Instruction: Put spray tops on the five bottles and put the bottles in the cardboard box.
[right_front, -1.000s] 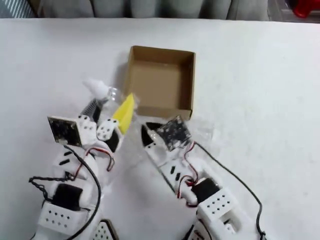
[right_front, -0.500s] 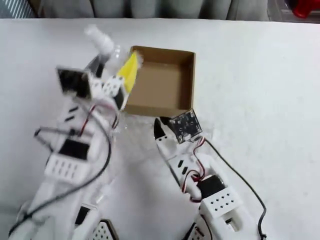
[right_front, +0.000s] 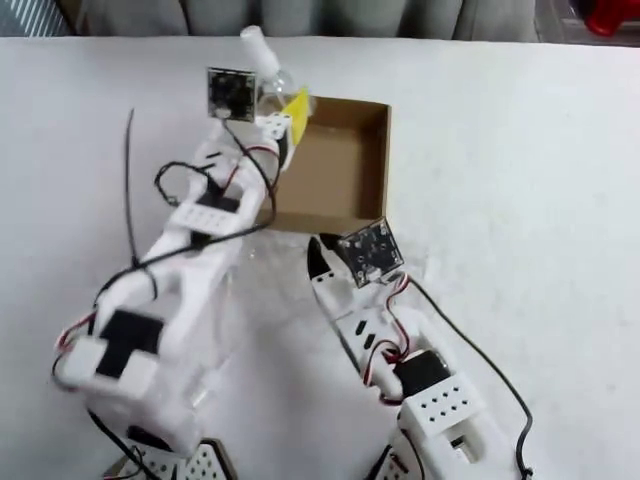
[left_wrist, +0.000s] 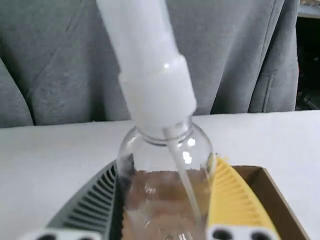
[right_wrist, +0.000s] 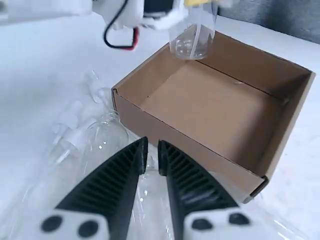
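My left gripper (right_front: 283, 95) is shut on a clear bottle (right_front: 276, 80) with a white spray top (right_front: 256, 44), held in the air over the far left corner of the open cardboard box (right_front: 335, 165). In the left wrist view the bottle (left_wrist: 165, 200) sits between the grey and yellow fingers (left_wrist: 222, 200), with the spray top (left_wrist: 150, 65) standing up from it. The right wrist view has the bottle's base (right_wrist: 192, 37) hanging above the box (right_wrist: 210, 105). My right gripper (right_wrist: 151, 147) is shut and holds nothing, just in front of the box's near wall.
Clear bottles (right_wrist: 97, 132) lie on the white table by the box's near left corner, under and beside my right gripper (right_front: 318, 258). More clear plastic (right_front: 410, 265) lies to the right of that gripper. The box floor is bare.
My left arm has lifted the bottle from beside the box's near left corner and carried it away from me to the far left corner. The right gripper shifted slightly, then held still.
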